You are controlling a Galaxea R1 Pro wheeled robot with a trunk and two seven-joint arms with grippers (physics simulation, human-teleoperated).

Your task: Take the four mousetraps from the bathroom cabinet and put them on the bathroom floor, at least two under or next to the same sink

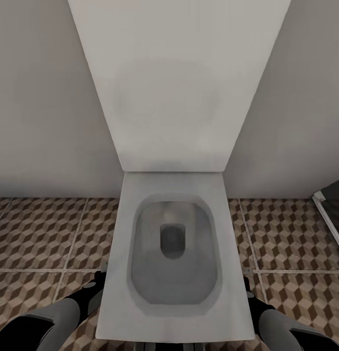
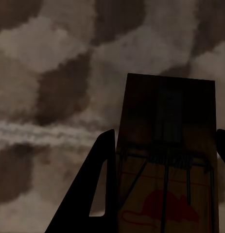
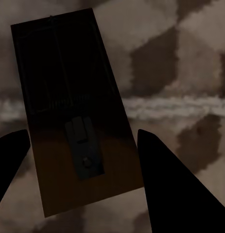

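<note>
A brown wooden mousetrap [image 2: 165,160] with a red mouse print and wire parts sits between the black fingers of my left gripper [image 2: 165,141], which is shut on its two long edges. A second mousetrap [image 3: 76,111] is held the same way, with my right gripper [image 3: 82,133] shut on it. Both traps hang just above the cube-patterned bathroom floor [image 2: 54,97] [image 3: 190,63]. In the head view my left arm [image 1: 67,312] and right arm [image 1: 281,321] reach down on either side of a toilet. The cabinet and the sink are out of view.
A white toilet [image 1: 135,195] with its lid raised against the pale wall [image 1: 37,97] stands directly in front of me. The patterned tile floor [image 1: 42,234] stretches to both sides of it. A dark doorway edge [image 1: 330,204] shows at the far right.
</note>
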